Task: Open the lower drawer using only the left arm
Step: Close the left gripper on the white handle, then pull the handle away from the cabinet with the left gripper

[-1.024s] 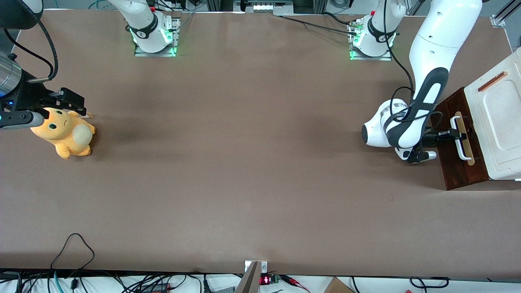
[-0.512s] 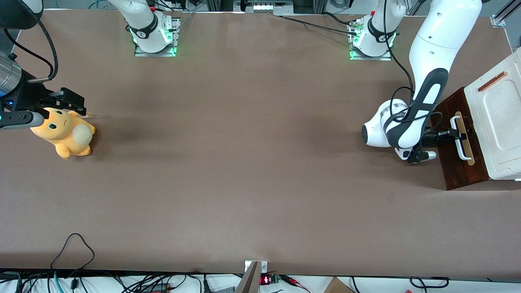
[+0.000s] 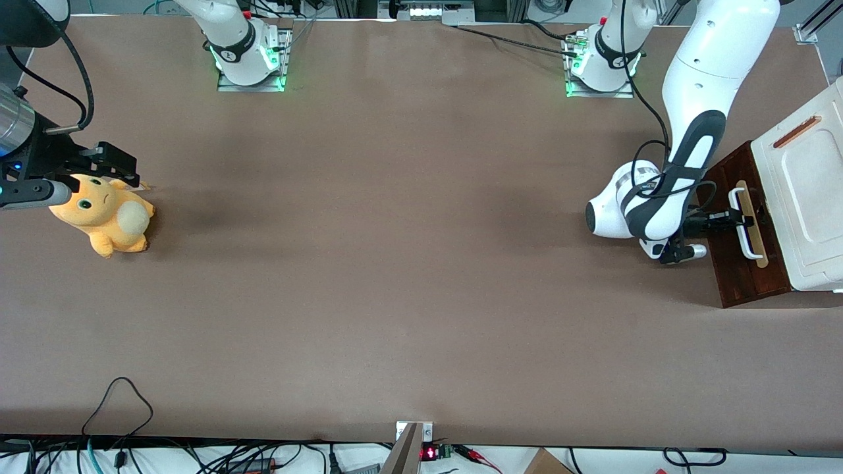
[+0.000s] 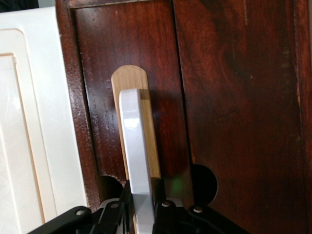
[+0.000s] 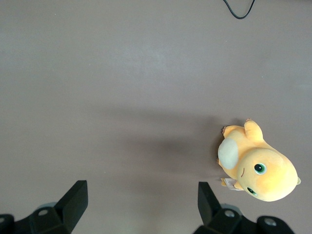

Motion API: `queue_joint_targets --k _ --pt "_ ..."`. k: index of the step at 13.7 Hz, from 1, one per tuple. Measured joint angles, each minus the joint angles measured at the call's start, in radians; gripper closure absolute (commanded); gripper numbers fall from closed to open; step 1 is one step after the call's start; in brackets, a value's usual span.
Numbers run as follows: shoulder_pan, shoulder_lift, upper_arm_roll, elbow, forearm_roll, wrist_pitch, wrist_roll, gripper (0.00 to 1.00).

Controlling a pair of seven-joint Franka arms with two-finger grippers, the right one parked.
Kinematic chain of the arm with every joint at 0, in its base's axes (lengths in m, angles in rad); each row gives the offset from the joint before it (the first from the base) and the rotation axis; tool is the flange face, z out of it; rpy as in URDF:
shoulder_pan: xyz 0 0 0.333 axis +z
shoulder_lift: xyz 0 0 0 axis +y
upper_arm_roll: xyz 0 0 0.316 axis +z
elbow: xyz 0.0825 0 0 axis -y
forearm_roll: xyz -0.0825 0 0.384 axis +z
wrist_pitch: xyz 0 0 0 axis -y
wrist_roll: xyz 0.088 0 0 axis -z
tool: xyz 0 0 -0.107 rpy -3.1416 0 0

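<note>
The lower drawer (image 3: 743,240) stands at the working arm's end of the desk (image 3: 395,263), below the white cabinet top (image 3: 807,197). The jaws of the left arm's gripper (image 3: 734,218) are seen closed on the white loop handle (image 4: 136,161), near its middle. From the jaws, the drawer front lies toward 3 o'clock in the front view; the handle's long axis runs from 12 to 6. A pull toward 9 o'clock is judged necessary, and nothing is seen blocking it. The plush toy (image 3: 105,214) lies well apart.

No legible text, label, brand or number appears on any object. A small red lit display (image 3: 429,453) at the table edge, at 6 o'clock in the front view, cannot be read.
</note>
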Motion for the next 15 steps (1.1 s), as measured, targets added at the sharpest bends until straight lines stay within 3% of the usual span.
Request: queue_joint_targets --k 9,15 --pt "-0.016 0.006 -0.007 -0.001 0.000 -0.007 -0.033 0.90" --pt "-0.093 0.024 -0.042 -0.006 -0.001 -0.058 -0.071 0.90"
